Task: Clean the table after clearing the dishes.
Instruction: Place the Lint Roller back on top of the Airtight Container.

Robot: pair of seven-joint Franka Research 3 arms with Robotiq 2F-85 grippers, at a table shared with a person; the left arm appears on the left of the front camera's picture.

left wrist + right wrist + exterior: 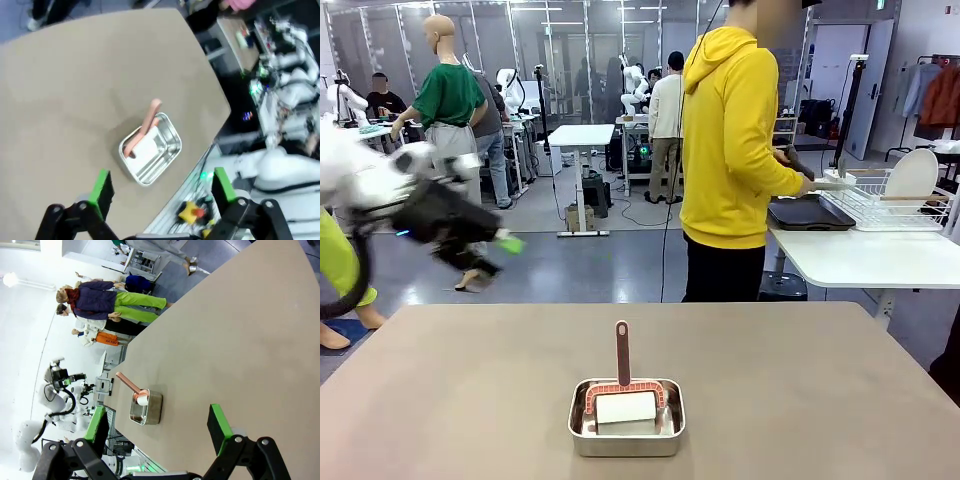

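Observation:
The taupe-brown table holds a small steel pan near its front middle, with a red-framed white roller inside, handle up. My left gripper hangs blurred in the air above the table's far left. Its wrist view shows it open high to the left of the pan, with nothing between the green pads. My right gripper is open too, with the pan farther off on the table. Of the dishes, one white plate stands in a wire rack on a white side table.
A person in a yellow hoodie stands behind the far edge, turned toward the side table, with both hands at the rack. A dark tray lies next to the rack. Other tables and people stand farther back.

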